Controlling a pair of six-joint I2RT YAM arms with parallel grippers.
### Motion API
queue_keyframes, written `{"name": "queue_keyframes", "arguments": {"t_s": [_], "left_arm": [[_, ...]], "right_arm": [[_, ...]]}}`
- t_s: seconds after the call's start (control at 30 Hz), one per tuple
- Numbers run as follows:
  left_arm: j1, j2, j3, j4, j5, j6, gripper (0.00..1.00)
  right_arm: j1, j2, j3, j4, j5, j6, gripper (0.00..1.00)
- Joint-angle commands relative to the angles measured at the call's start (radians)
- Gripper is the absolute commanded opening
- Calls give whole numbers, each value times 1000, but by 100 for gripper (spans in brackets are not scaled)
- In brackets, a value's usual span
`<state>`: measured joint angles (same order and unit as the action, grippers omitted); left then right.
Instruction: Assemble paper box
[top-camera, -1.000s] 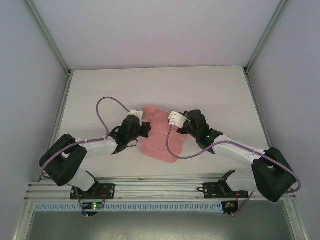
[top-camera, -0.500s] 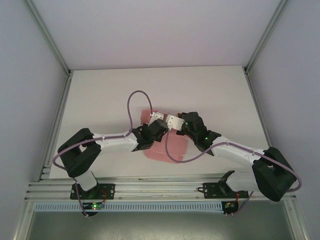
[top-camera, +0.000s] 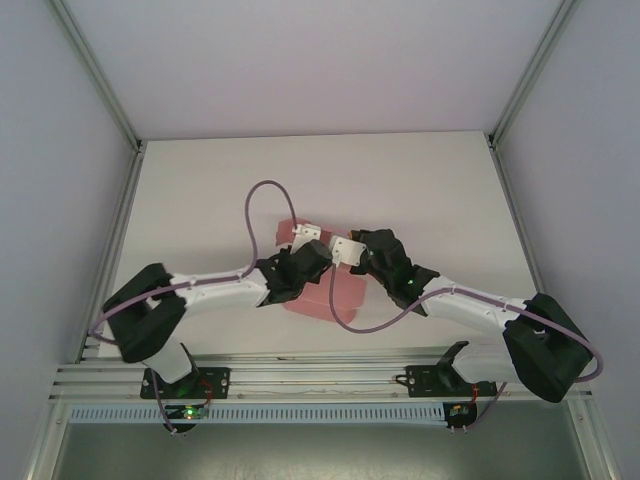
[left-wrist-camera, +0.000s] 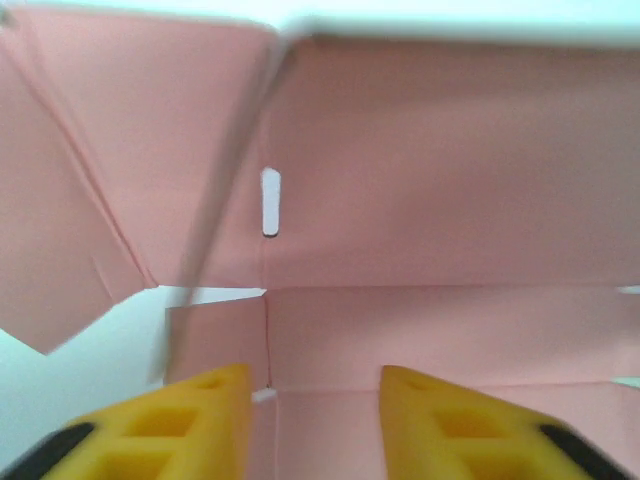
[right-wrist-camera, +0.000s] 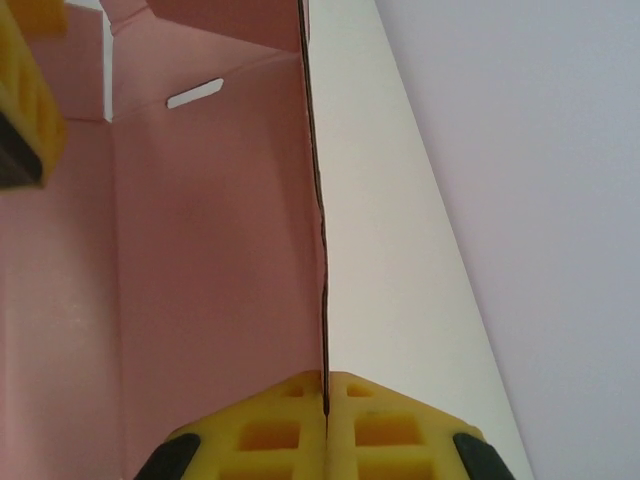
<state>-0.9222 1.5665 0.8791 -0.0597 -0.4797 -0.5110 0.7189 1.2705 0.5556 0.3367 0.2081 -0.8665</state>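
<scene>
The paper box (top-camera: 340, 296) is a pink die-cut card sheet, partly folded, lying mid-table between the two arms. In the left wrist view its creased panels (left-wrist-camera: 430, 190) and a small slot (left-wrist-camera: 270, 201) face the camera. My left gripper (top-camera: 312, 250) hovers over the sheet's middle; its yellow fingertips (left-wrist-camera: 315, 405) stand apart with nothing between them, the card behind them. My right gripper (top-camera: 352, 250) is shut on the card's right-hand edge (right-wrist-camera: 325, 385), which stands upright as a thin line (right-wrist-camera: 318, 200). A left finger (right-wrist-camera: 25, 95) shows at the top left of the right wrist view.
The white table (top-camera: 200, 200) is bounded by metal frame posts (top-camera: 120, 200) on the left and right, with grey walls behind. Purple cables (top-camera: 255, 205) loop above each arm. Bare table lies beyond the sheet and to both sides.
My left gripper shifted only slightly over the sheet, and its jaws went from shut to open. The right gripper kept its hold and shifted slightly left.
</scene>
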Motion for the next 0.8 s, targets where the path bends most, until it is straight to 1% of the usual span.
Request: {"name": "queue_keyframes", "arguments": {"t_s": [0.0, 0.07, 0.13, 0.17, 0.2, 0.23, 0.33, 0.4, 0.47, 0.5, 0.6, 0.67, 0.77], "left_arm": [[-13, -141, -66, 9, -63, -47, 53], [-12, -223, -113, -17, -59, -53, 69], [-12, -306, -152, -46, -58, -66, 77], [-10, -357, -170, -72, -69, -81, 85], [-8, -403, -184, -104, -85, -97, 98], [-2, -448, -194, -142, -101, -116, 100], [50, -573, -215, -271, -132, -182, 100], [100, -636, -224, -344, -143, -229, 100], [166, -681, -223, -408, -110, -264, 100], [199, -698, -222, -430, -92, -284, 100], [296, -729, -241, -418, 0, -283, 100], [346, -728, -244, -401, 57, -270, 100], [383, -700, -227, -400, 69, -264, 100]], "right_arm": [[11, -4, -15, 46, -8, -33, 0], [11, 6, -10, 57, 4, -43, 0], [11, 23, -3, 76, 11, -60, 0], [11, 31, 2, 89, 14, -73, 0], [13, 44, 6, 105, 17, -88, 0], [13, 56, 6, 132, 18, -109, 0], [19, 102, 1, 242, 31, -200, 0], [28, 132, 41, 225, 49, -262, 0], [35, 153, 83, 221, 66, -291, 0], [36, 158, 98, 225, 55, -298, 0], [37, 176, 110, 249, 10, -322, 0], [40, 197, 102, 279, 12, -331, 0], [49, 236, 48, 411, 34, -360, 0]]}}
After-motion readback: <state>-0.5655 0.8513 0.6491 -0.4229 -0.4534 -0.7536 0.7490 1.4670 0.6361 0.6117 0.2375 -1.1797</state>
